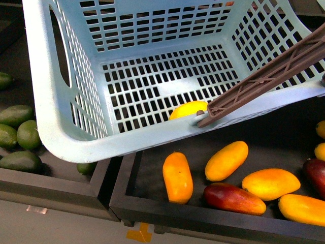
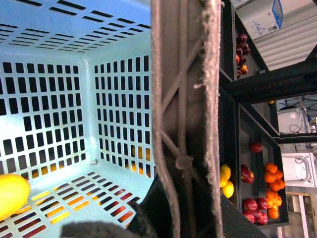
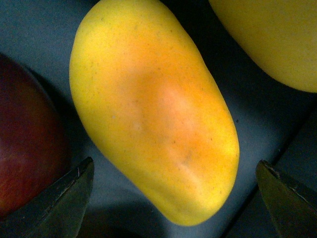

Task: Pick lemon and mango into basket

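Looking halfway done imo: lemon (image 1: 188, 109) sits in the basket (image 1: 66, 137), right gripper (image 3: 173, 166) hovers with jaws spread around a mango (image 3: 148, 109), nothing grabbed yet, and the left gripper (image 2: 148, 218) I can't read either way.

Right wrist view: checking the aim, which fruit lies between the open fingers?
The orange-yellow mango in the middle; the dark red fruit and the other yellow fruit lie off to the sides.
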You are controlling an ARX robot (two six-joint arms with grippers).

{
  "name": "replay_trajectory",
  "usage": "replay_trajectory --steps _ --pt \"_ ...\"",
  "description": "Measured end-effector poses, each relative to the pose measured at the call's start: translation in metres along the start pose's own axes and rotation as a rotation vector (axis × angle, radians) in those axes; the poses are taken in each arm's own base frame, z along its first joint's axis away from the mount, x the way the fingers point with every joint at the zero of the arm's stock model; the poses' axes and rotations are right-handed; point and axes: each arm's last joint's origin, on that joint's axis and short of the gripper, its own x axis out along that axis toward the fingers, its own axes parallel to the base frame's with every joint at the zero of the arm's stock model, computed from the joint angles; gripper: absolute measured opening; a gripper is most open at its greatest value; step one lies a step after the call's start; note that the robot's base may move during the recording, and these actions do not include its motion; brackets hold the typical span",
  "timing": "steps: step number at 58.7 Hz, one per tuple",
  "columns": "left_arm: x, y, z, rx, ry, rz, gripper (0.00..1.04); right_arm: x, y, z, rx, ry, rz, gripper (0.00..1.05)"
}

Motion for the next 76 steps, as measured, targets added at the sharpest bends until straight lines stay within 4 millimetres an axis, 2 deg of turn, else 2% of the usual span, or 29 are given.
replay_trajectory --steps 23,35,40,48,56,57,62,66,76 --pt "0.000 0.000 0.000 -0.001 0.004 -0.003 0.05 0.025 0.005 0.016 -0.009 0.025 -0.011 0.95" --pt "0.000 0.000 0.000 -0.001 0.003 -0.002 0.05 0.026 0.008 0.017 0.015 0.031 0.006 0.66" --pt "0.000 0.000 0.000 -0.001 0.003 -0.002 0.05 0.026 0.009 0.015 0.029 0.024 0.008 0.61" --pt "0.000 0.000 0.000 -0.001 0.003 -0.002 0.05 0.020 0.009 0.011 0.063 -0.001 0.028 0.60" --pt "0.000 0.000 0.000 -0.001 0.004 -0.003 0.05 -0.019 0.000 0.015 0.183 -0.153 0.053 0.60" --pt "0.000 0.000 0.000 -0.001 0.004 -0.002 0.05 -0.032 -0.003 0.018 0.199 -0.201 0.052 0.60" --pt "0.000 0.000 0.000 -0.001 0.004 -0.002 0.05 -0.060 -0.009 0.023 0.231 -0.294 0.049 0.60" --pt "0.000 0.000 0.000 -0.001 0.004 -0.002 0.05 -0.091 -0.011 0.028 0.263 -0.392 0.057 0.60" --pt "0.000 0.000 0.000 -0.001 0.003 -0.002 0.05 -0.158 -0.010 0.038 0.355 -0.613 0.104 0.60"
